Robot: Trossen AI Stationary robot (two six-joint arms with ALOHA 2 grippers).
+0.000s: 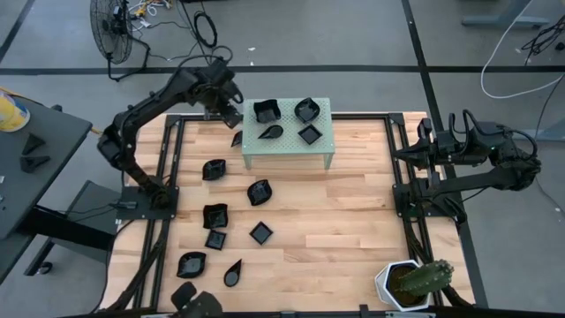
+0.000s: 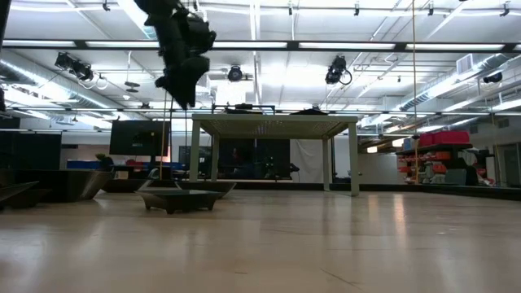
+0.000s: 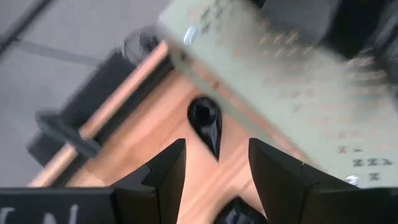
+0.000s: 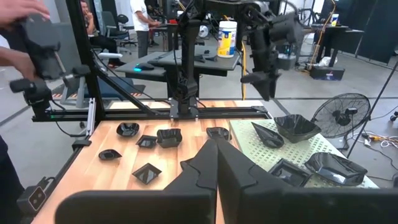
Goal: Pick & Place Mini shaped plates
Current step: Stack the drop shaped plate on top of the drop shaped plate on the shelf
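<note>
- Near edge of the bench (image 1: pixel 353 256): a white pot with a cactus (image 1: pixel 408 283) is seen at the right corner; not part of the task.
- Loose plates on the wood are counted in the high view as eight: two at the near left (image 1: pixel 191 263), (image 1: pixel 233 273), three squarish ones mid-left (image 1: pixel 215 215), (image 1: pixel 216 238), (image 1: pixel 260 232), one by the middle (image 1: pixel 259 192), one farther left (image 1: pixel 213 169), and a teardrop plate (image 1: pixel 237 139) just beside the stand's left end.
- Pale green stand (image 1: pixel 287 146): four plates are counted on top, among them (image 1: pixel 267 111) and (image 1: pixel 310 134).
- Left tool (image 1: pixel 231 116) is held raised above the bench near the stand's far-left corner, fingers (image 3: pixel 166 174) apart and nothing between them; the teardrop plate (image 3: pixel 206 118) is framed between them in the wrist view.
- Step judged: approach for a pick of that teardrop plate. The next move calls for a straight descent, fingers kept clear of the stand's edge, then a close across the rim.
- Right tool (image 4: pixel 217 163) is parked at the bench's right side, fingers together, empty.
</note>
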